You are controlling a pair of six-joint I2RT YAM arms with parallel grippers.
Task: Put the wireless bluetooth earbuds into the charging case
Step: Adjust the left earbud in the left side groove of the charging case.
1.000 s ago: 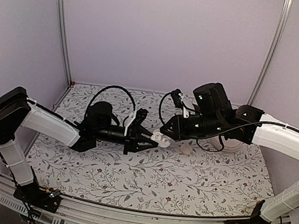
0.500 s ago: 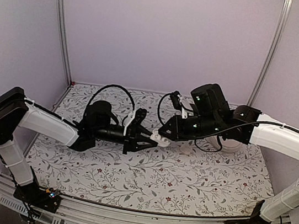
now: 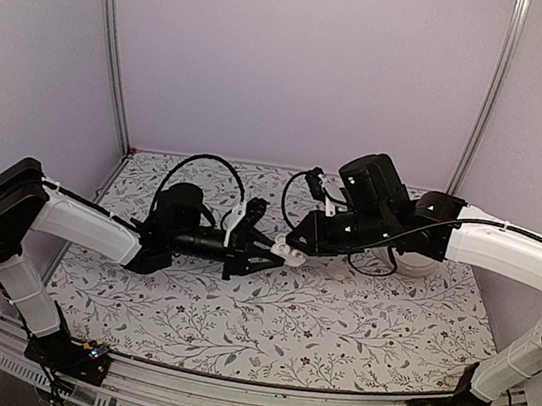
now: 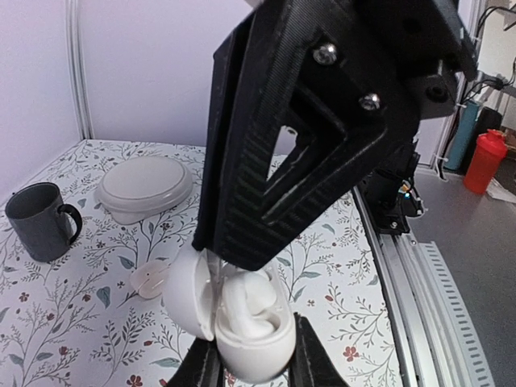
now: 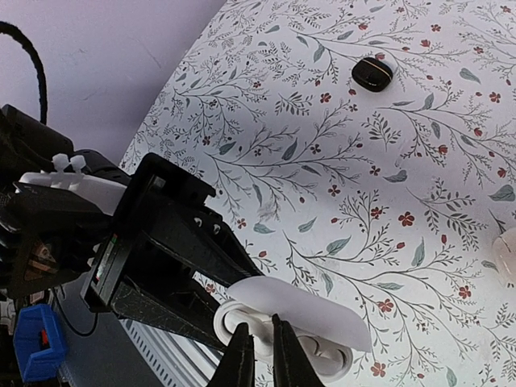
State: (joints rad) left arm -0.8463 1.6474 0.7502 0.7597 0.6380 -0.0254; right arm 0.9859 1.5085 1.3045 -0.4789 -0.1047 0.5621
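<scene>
The table (image 3: pixel 335 323) wears a white cloth printed with grey sprigs and small red flowers. Plain lilac walls (image 3: pixel 300 66) close it in, with bare aluminium posts (image 3: pixel 112 39) in the back corners.

Both arms are white shells with black joints. The grippers are matt black plastic, ribbed and wedge-shaped, and they meet tip to tip.

The charging case (image 4: pixel 254 334) is a glossy white, rounded clamshell with its lid swung open. It sits between the fingers of the left gripper (image 3: pixel 279 255), which are clamped on its lower half and hold it clear of the cloth.

The right gripper (image 5: pixel 260 326) comes down onto the case's open mouth. Its fingers are drawn together to a thin slit, with the tips at the cavity. White rounded shapes lie inside; I cannot tell whether anything is pinched.

Beyond the left jaws stand a dark grey mug (image 4: pixel 36 222) and a pale, shallow lidded dish (image 4: pixel 145 181), with a small translucent lump (image 4: pixel 149 280) nearer. Far past the right jaws lies a small black oval (image 5: pixel 372 74)
</scene>
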